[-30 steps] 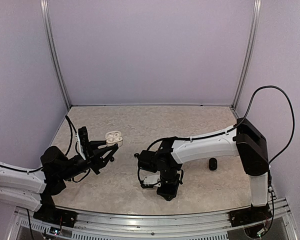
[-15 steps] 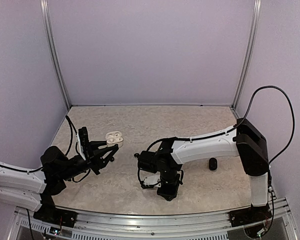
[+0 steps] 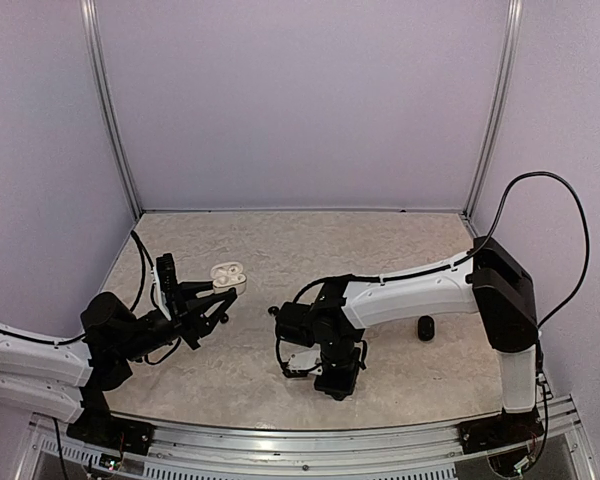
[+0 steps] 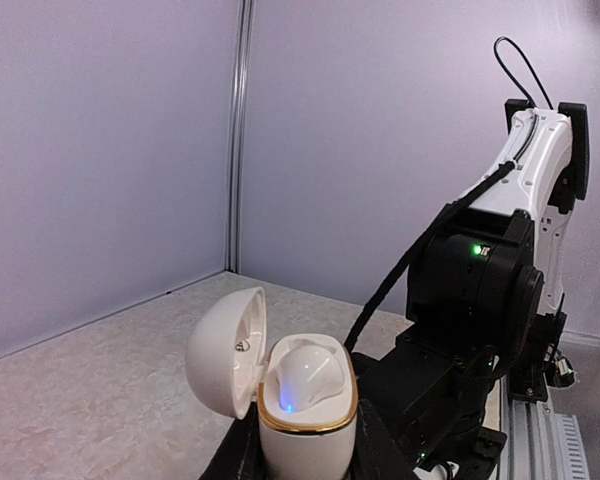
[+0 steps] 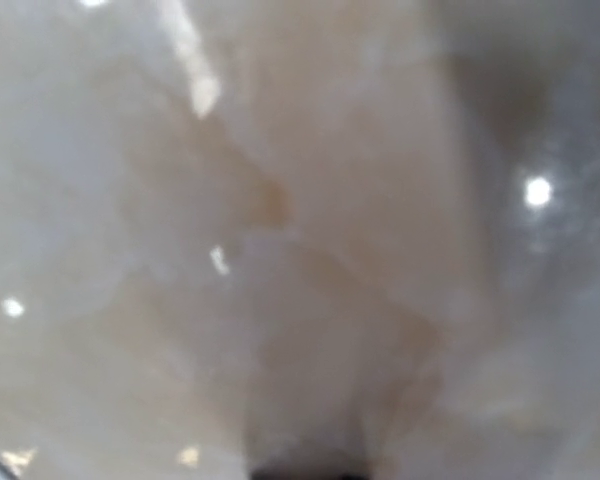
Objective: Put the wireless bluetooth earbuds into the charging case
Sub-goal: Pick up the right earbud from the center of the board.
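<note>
**Top view**
- Left gripper (image 3: pixel 221 292): raised off the table (image 3: pixel 380 250) on the left side, fingers pinching the charging case (image 3: pixel 229 275).
- Charging case: white, held in the air over the left part of the table, lid swung open, two dark hollows facing up.
- Right gripper (image 3: pixel 327 381): pointed straight down near the front middle of the table, tip at or just above the surface. Whether the fingers are spread or pressed together cannot be told from here.
- Black pebble-shaped object (image 3: pixel 425 328): lying on the table to the right, beneath the right arm (image 3: pixel 410 285), well apart from both grippers.
- Earbuds: too small to pick out with any certainty.

**Left wrist view**
- Charging case (image 4: pixel 308 420): upright, gold rim around the mouth, blue light (image 4: pixel 285 405) glowing at the front of the inner part.
- Lid (image 4: pixel 225 350): hinged open to the left.
- Fingers (image 4: pixel 373 452): dark, one pressed against each side of the case's lower body.
- Right arm (image 4: pixel 480 300): behind the case, bent low, small green light (image 4: pixel 473 250) lit.

**Right wrist view**
- Table (image 5: pixel 280 200): beige, marbled, very close and heavily blurred, with a few bright glints.
- Right gripper: only a dark smudge at the bottom edge, so finger position cannot be told.
- Earbuds: not discernible in the blur.
</note>
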Robot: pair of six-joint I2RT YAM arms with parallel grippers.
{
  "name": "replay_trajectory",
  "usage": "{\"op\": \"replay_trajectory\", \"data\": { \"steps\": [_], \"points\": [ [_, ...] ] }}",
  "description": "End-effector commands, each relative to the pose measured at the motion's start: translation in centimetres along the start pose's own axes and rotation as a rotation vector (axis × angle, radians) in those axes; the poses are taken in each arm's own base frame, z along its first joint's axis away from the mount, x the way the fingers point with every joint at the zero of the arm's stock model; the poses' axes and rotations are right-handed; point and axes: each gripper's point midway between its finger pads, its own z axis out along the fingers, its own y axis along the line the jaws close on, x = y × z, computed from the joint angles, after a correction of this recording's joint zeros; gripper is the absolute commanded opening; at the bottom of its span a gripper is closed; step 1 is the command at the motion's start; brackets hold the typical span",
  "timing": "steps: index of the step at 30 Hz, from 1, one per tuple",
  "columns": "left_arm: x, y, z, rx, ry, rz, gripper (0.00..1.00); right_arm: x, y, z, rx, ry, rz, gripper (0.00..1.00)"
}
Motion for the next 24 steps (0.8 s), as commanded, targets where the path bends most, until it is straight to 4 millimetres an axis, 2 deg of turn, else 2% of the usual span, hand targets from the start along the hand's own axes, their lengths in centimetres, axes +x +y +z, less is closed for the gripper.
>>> {"op": "replay_trajectory", "data": {
  "steps": [1,8,13,20,24],
  "points": [
    [-1.1,0.1,-0.1,-0.002,-0.042,0.006,0.08,-1.6,-0.1,-1.8,-0.007,-0.104,0.008,0.14],
    [-1.3,0.2,0.2,-0.007,-0.045,0.011,0.08,-3.6,-2.6,-5.6,0.029,-0.305,0.054,0.12],
    [-1.4,0.2,0.7,-0.001,-0.049,0.013,0.08,-5.2,-5.5,-10.2,0.087,-0.526,0.081,0.11],
    [-2.5,0.1,1.6,0.011,-0.08,0.037,0.08,-6.7,-8.2,-20.8,0.206,-0.945,0.076,0.12],
    [-3.1,0.1,2.3,0.021,-0.104,0.05,0.08,-7.2,-8.1,-27.3,0.28,-1.181,0.021,0.12]
  ]
}}
